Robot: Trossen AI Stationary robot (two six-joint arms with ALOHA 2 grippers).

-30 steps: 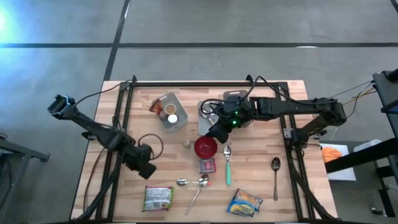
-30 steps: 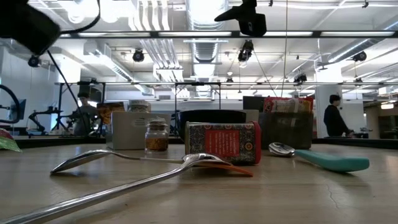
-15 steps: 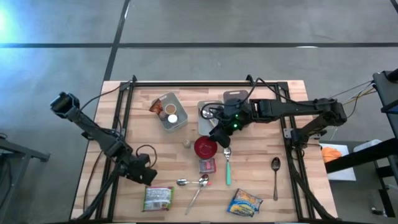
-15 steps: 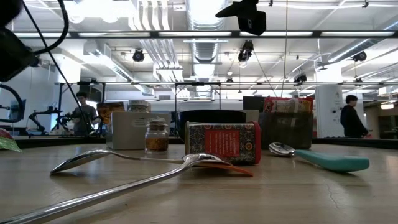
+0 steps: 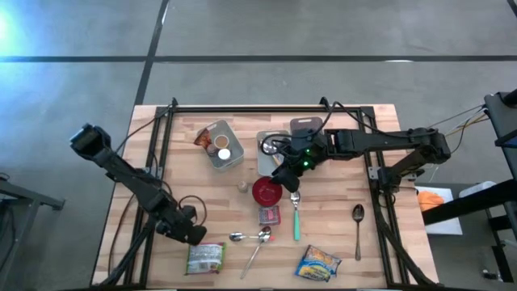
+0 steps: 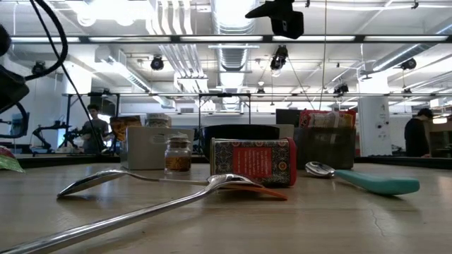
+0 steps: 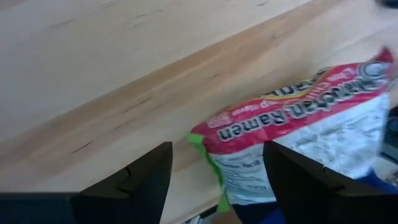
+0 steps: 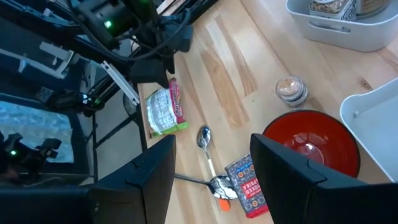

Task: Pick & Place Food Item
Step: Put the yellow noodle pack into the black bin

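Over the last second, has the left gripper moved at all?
Yes. In the high view the left gripper has slid toward the table's near edge, closing on the green ramen packet, which has not moved.

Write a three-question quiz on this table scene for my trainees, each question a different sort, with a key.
1. True or false: the left gripper is holding the ramen packet.
2. Which lies nearest the red bowl? A) teal-handled spoon B) yellow snack bag C) dark-handled spoon
3. Fill in: the right gripper hovers at the edge of the red ____.

Key
1. False: its jaws are open beside the packet, which lies flat on the table.
2. A.
3. Bowl.
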